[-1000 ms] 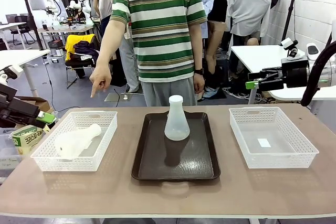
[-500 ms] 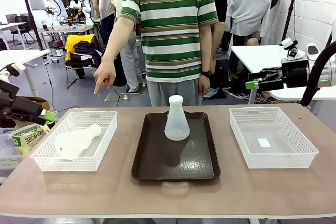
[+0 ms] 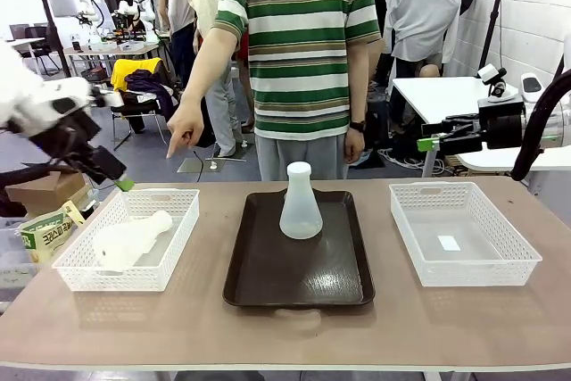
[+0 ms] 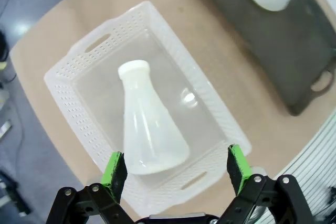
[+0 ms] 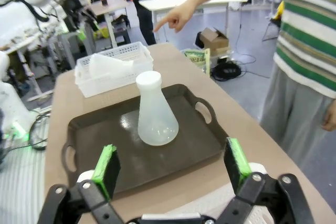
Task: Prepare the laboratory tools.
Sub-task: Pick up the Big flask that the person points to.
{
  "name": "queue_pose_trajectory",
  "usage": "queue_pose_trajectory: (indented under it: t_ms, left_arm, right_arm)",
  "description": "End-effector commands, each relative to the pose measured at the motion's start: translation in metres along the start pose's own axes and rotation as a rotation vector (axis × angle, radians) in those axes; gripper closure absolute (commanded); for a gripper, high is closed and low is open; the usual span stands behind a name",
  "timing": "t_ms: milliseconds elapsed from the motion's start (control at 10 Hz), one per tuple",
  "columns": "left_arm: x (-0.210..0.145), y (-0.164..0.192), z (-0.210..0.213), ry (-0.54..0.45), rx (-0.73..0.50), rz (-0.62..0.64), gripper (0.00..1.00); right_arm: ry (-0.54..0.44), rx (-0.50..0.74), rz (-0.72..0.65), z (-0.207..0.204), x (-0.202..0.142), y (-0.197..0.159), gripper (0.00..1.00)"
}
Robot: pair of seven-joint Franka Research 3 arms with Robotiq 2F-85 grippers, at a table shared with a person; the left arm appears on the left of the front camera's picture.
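One frosted-white conical flask (image 3: pixel 301 202) stands upright on the dark brown tray (image 3: pixel 268 287) at mid-table. A second flask (image 3: pixel 130 240) lies on its side in the left white mesh basket (image 3: pixel 76 276). My left gripper (image 3: pixel 120 183) hovers open just beyond that basket's far left corner. In the left wrist view the lying flask (image 4: pixel 149 129) is below and between the open fingers of my left gripper (image 4: pixel 176 169). Off the table's far right edge, my right gripper (image 3: pixel 428 142) is open and holds nothing. Its wrist view looks over the right gripper (image 5: pixel 170 169) at the upright flask (image 5: pixel 156 111).
A person in a striped shirt stands at the far side, one hand (image 3: pixel 185 136) pointing down toward the left basket. On the right stands another white mesh basket (image 3: pixel 526 267) with a small white label inside. A green packet (image 3: pixel 45 229) and a cardboard box lie off the table's left.
My left arm has swung rightward, bringing its gripper above the left basket's far corner. The person has shifted a little to the right, still pointing. The right arm has not moved.
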State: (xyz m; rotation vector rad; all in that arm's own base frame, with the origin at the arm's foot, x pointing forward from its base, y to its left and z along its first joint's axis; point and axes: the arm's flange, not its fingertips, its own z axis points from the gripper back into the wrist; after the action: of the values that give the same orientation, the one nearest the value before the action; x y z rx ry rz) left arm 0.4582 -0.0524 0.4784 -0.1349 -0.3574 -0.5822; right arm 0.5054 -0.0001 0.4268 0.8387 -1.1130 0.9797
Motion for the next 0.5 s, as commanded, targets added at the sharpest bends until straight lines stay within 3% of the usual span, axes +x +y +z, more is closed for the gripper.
queue_pose_trajectory:
  t_ms: [0,200,400]
  left_arm:
    - [0.041,0.009,-0.018,0.151,0.081,-0.083,0.0]
    - [0.062,0.005,-0.052,0.193,0.173,-0.155,0.0]
    - [0.068,0.005,-0.093,0.22,0.15,-0.212,0.0]
  right_arm:
    - [0.018,-0.004,-0.013,-0.001,0.001,0.0,0.0]
    - [0.018,-0.004,-0.013,-0.001,0.001,0.0,0.0]
    - [0.018,-0.004,-0.013,-0.001,0.001,0.0,0.0]
